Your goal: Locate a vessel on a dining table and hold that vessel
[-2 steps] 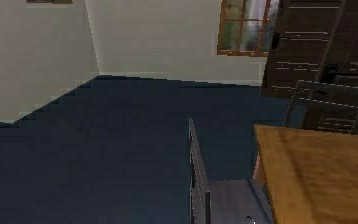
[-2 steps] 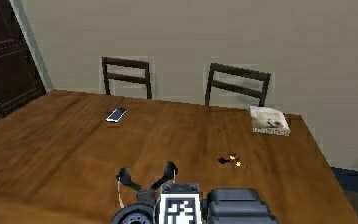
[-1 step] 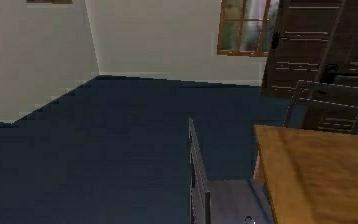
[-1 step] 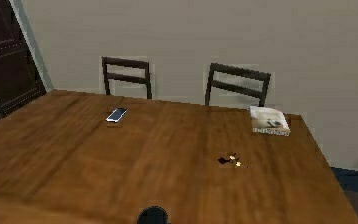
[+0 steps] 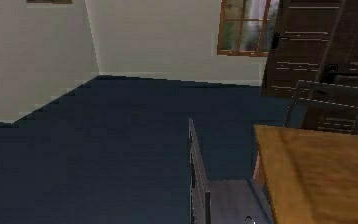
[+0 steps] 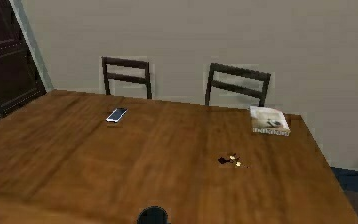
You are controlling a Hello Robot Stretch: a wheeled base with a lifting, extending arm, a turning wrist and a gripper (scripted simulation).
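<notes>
Dark round thing (image 6: 152, 215), near edge of table (image 6: 187, 150)

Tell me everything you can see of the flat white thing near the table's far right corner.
The flat white thing looks like a closed book or magazine: thin, rectangular, pale cover with a darker band along its near edge. It lies flat on the brown wooden table, near its far right corner in the arm side view, in front of the right-hand chair. Only the table touches it.
</notes>
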